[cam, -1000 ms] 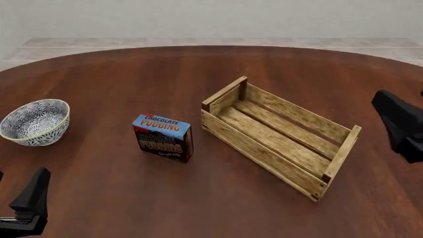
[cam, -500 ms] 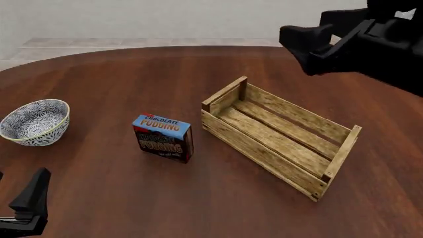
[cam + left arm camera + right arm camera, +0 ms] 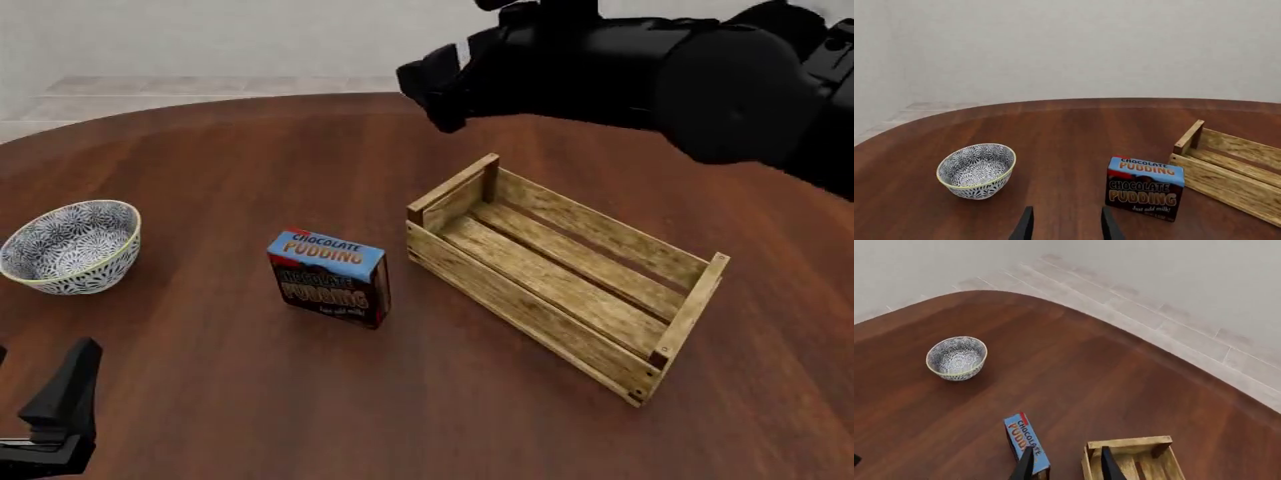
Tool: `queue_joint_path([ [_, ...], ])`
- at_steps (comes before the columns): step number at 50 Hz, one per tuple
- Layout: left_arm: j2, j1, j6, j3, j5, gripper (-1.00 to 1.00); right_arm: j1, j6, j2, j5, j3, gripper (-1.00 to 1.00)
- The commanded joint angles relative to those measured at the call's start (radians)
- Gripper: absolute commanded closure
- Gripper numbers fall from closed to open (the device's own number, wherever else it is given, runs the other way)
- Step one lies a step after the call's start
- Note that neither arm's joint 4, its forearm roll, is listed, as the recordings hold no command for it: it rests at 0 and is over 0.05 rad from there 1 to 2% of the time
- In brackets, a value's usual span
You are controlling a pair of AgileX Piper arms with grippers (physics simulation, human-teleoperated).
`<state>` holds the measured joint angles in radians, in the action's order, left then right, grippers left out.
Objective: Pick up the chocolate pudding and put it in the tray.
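Table (image 3: 240,400) with 1 chocolate pudding (image 3: 328,277), 1 tray (image 3: 567,272), 1 bowl (image 3: 71,246)

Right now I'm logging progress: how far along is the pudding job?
Nothing is done: the chocolate pudding stands on the table, the tray holds nothing. The right tool hangs open, high above pudding and tray; the left tool sits low. Grasping, lifting and placing remain.

The round wooden table (image 3: 240,400) carries a bowl (image 3: 71,245) near its left edge, the pudding (image 3: 328,277) mid-table, and the tray (image 3: 567,275) toward its right.
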<state>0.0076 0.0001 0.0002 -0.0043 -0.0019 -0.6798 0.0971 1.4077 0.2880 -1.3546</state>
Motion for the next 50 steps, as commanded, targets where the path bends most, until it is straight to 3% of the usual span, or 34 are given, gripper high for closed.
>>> queue_joint_path([
  [1, 0.0, 0.0, 0.0, 0.0, 0.0, -1.0, -0.051, 0.001, 0.149, 0.016, -0.095, -1.0],
  [7, 0.0, 0.0, 0.0, 0.0, 0.0, -1.0, -0.07, -0.02, 0.2, 0.026, -0.129, -1.0],
  [28, 0.0, 0.0, 0.0, 0.0, 0.0, -1.0, -0.114, -0.005, 0.34, 0.043, -0.195, -1.0],
  [50, 0.0, 0.0, 0.0, 0.0, 0.0, -1.0, -0.174, 0.093, 0.394, 0.12, -0.204, -1.0],
])
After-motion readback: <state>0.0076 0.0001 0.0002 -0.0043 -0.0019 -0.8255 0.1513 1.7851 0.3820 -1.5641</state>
